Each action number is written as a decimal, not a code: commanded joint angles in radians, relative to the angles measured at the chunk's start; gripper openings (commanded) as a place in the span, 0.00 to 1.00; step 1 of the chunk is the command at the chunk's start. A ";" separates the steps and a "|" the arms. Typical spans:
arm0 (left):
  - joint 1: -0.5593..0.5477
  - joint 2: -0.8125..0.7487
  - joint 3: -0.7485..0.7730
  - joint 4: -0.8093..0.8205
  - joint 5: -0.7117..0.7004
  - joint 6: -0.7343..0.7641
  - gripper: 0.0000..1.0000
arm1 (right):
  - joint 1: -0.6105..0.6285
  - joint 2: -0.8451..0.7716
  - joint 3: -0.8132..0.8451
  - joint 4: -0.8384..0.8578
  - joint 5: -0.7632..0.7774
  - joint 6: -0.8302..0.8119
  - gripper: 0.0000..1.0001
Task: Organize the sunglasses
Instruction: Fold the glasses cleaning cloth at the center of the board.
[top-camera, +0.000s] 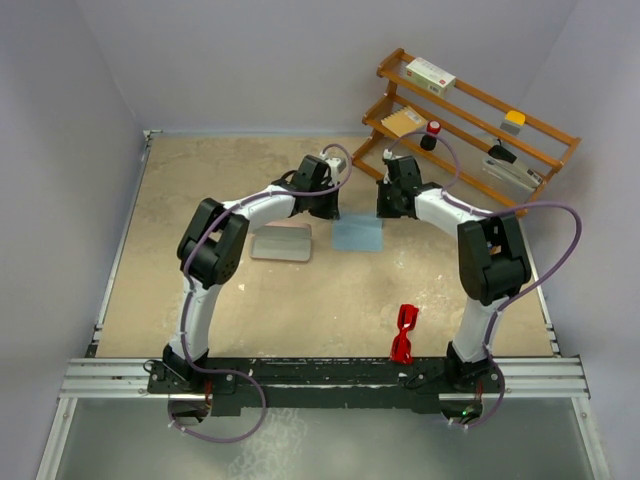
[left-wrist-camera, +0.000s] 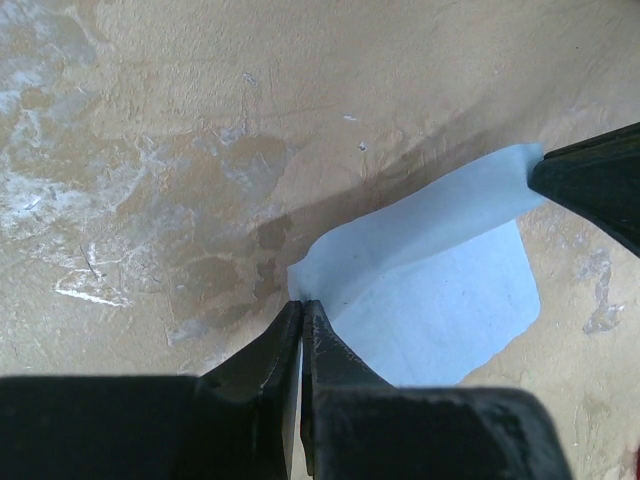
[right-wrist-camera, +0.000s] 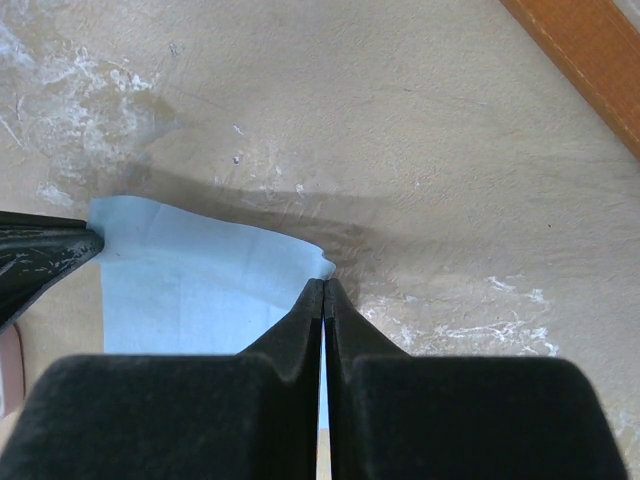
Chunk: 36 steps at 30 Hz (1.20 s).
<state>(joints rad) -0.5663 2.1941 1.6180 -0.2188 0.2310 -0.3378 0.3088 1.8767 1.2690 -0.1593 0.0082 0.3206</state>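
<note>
Sunglasses: small bright red glossy plastic-framed sunglasses (top-camera: 404, 333), lying on the table at its near edge, just beside the base of the right arm. Nothing holds them, and they are well apart from both grippers.
Left gripper: the left gripper (left-wrist-camera: 301, 305) has its jaws pressed together on one corner of the light blue square cloth (left-wrist-camera: 440, 300). No gap shows between the fingers.
Right gripper: the right gripper (right-wrist-camera: 322, 285) has its jaws likewise closed tight, pinching the neighbouring corner of the same cloth (right-wrist-camera: 190, 270). Each wrist view shows the other gripper's dark fingertip at the opposite corner.
Cloth: it sits mid-table between the two grippers (top-camera: 357, 235). The edge held between the two grips is drawn up, with a shadow on the table behind it. The near part lies lower, with a crease across it.
Case: a pale oblong hard case (top-camera: 282, 243), lid open, lies on the table just to the left of the cloth, not touching it.
Table: tan mottled surface (top-camera: 200, 180) with pale scuff marks.
Rack: an orange-brown wooden slatted rack (top-camera: 470, 130) stands at the far right corner and carries several small items.
</note>
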 joint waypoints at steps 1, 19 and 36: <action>-0.003 -0.082 -0.006 0.017 0.011 0.015 0.00 | 0.006 -0.048 -0.014 0.023 -0.002 -0.015 0.00; -0.004 -0.116 -0.043 0.006 0.046 0.032 0.00 | 0.010 -0.083 -0.067 0.038 -0.027 -0.018 0.00; -0.010 -0.101 -0.030 -0.060 0.075 0.076 0.00 | 0.027 -0.097 -0.093 0.037 -0.030 -0.026 0.00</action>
<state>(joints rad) -0.5709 2.1380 1.5726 -0.2657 0.2821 -0.2947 0.3275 1.8297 1.1839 -0.1440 -0.0174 0.3111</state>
